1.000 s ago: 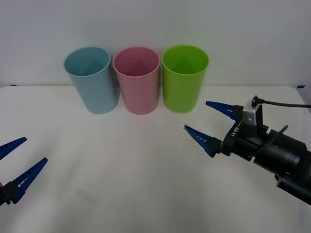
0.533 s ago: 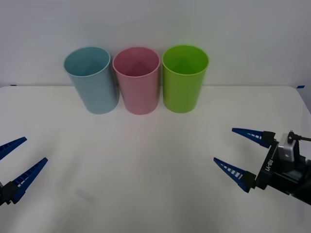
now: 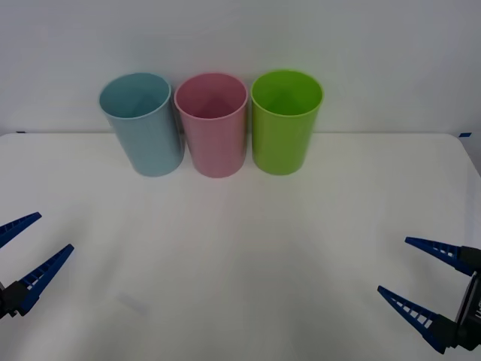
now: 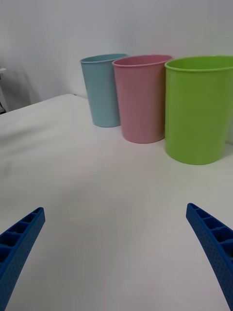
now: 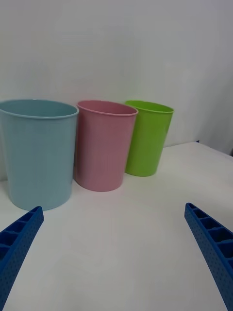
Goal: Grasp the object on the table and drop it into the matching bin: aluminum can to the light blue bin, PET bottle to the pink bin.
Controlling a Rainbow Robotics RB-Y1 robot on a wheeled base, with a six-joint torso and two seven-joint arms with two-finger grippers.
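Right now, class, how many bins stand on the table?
3, in a row at the far edge of the table: light blue bin on the left, pink bin in the middle, green bin on the right.

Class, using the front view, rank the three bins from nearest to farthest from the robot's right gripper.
From the right gripper, low at the table's right:
1. Lime green bin, right end of the row.
2. Pink bin, middle.
3. Light blue bin, left end.
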